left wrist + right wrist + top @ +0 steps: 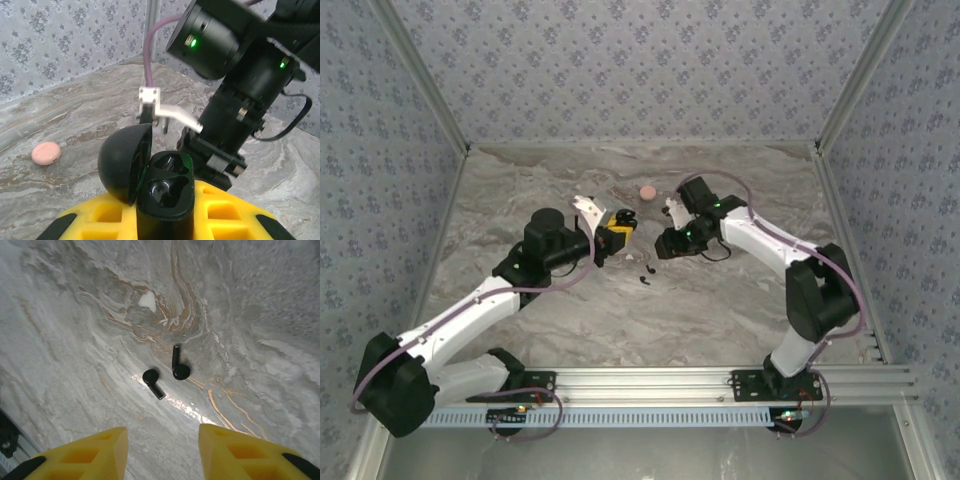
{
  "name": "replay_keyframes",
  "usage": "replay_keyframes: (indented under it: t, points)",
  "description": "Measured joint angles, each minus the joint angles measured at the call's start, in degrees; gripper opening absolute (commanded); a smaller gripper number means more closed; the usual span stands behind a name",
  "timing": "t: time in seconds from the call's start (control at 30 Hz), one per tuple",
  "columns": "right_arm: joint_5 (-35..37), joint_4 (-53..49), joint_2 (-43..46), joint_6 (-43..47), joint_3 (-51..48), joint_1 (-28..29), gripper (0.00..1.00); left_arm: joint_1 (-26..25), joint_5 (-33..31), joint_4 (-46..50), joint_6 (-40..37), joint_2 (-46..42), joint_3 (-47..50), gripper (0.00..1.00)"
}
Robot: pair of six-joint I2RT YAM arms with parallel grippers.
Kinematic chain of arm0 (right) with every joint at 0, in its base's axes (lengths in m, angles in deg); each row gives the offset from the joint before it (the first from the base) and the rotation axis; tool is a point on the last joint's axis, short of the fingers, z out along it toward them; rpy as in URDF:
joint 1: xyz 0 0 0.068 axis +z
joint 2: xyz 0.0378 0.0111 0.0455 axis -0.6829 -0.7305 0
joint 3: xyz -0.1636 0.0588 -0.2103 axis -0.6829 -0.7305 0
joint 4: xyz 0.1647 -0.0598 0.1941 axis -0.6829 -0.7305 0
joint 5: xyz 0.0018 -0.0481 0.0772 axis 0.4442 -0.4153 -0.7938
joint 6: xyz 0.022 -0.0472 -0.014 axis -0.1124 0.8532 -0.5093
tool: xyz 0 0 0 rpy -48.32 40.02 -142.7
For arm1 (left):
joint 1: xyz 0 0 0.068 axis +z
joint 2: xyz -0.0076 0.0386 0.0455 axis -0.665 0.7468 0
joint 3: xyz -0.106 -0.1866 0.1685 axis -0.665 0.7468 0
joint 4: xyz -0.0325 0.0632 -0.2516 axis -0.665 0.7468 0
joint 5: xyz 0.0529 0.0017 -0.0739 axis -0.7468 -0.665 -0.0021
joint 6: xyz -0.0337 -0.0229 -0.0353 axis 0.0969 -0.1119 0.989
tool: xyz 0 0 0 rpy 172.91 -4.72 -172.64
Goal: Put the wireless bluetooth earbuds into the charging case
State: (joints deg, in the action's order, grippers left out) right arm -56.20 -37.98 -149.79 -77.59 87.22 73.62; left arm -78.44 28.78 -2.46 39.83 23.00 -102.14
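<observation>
Left gripper [165,222]: yellow fingers [227,216] clamped on the lower body of the charging case [166,200], which stands mouth-up between them.
Case lid [121,167]: hinged back toward 10 o'clock, with both moulded wells [168,165] bare.
Right gripper [162,452]: jaws partly open with nothing between them, hovering over the marble table [260,305].
Earbuds: two on the table at 12 o'clock from the jaw gap, one [152,382] just beside the other [179,369], stems pointing different ways.
Pink disc [46,153]: at 9 o'clock of the case, well apart.
Step in hand: probably the first pick, since neither earbud is seated yet.
Next move calls for: a straight descent onto one earbud and a narrow pinch that spares its neighbour. The stem must then be turned to match a well.
</observation>
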Motion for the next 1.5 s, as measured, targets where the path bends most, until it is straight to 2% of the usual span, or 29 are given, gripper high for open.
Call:
replay_keyframes:
  t: [0.27,0.5,1.1,1.5]
  points:
    - [0.13,1.68,-8.02,-2.4,1.42,2.97,0.23,0.0,-1.97,1.88,0.42,-1.92,1.62,0.2]
    - [-0.74,2.23,-12.11,-3.1,4.72,5.14,0.18,0.0,-3.19,2.25,0.44,-3.43,2.16,0.2]
    - [-0.5,1.6,-17.27,-3.93,6.78,5.62,0.18,0.0,-4.07,2.49,0.44,-3.74,2.93,0.2]
    - [5.9,-3.65,-17.57,-2.84,9.18,5.77,0.2,0.0,-4.44,2.73,0.44,-3.45,2.93,0.2]
